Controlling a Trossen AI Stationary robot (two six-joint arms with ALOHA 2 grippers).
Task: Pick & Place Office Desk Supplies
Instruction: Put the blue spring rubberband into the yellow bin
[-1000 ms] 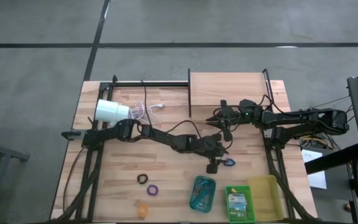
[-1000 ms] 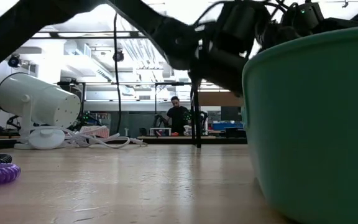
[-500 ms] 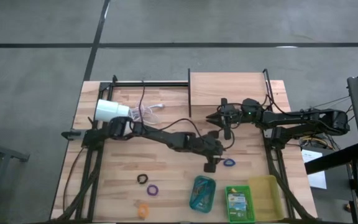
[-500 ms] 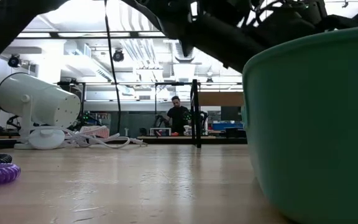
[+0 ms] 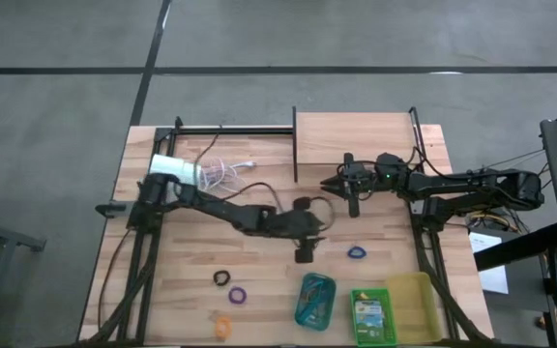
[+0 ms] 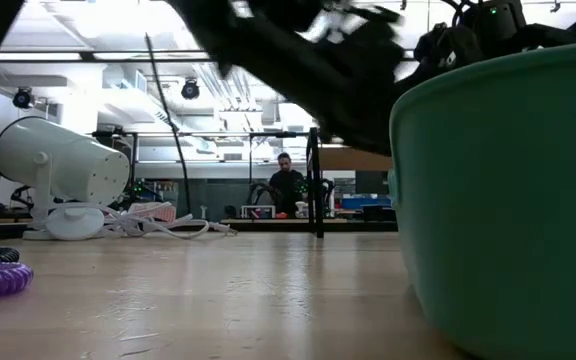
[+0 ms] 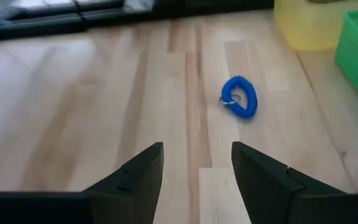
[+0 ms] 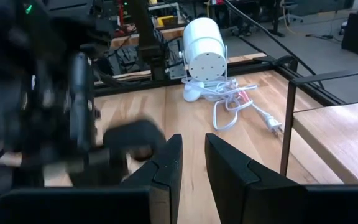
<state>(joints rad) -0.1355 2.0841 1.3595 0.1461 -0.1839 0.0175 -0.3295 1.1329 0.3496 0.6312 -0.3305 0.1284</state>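
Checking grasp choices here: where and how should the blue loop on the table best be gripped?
Probably from straight above: the blue loop lies flat on bare wood, clear of the trays. Pinch across one side of its coiled rim, one finger inside the ring and one outside, since it is too low for a side approach.

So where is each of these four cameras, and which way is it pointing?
High: overhead, straight down; both arms show.
Low: at tabletop height, facing the room; teal tray fills its right.
Left wrist: on the left arm, past its open fingers toward the blue loop.
Right wrist: on the right arm, toward the white lamp.
High and left wrist share the loop.
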